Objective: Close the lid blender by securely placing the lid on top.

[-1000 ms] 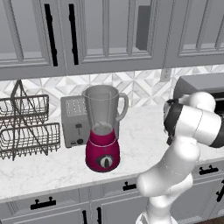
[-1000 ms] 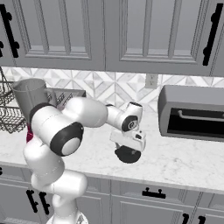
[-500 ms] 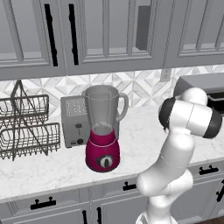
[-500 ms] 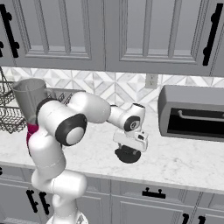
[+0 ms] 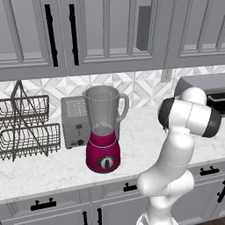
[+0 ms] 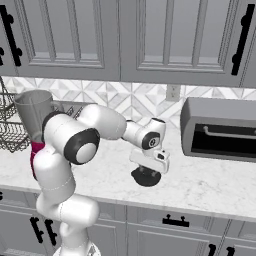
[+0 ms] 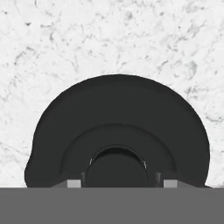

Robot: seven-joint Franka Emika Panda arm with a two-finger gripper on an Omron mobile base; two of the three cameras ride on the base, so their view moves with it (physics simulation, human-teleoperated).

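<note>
So the lid (image 6: 145, 176) sits flat on the marble counter (image 6: 210, 182), left of the dark oven (image 6: 220, 131) and well apart from the blender (image 5: 103, 129) – which stands open-topped just in front of the silver toaster (image 5: 74, 121). The gripper (image 6: 147, 170) is right down on the lid, fingers (image 7: 74, 183) either side of its centre knob – can't tell whether they've actually clamped it.
</note>
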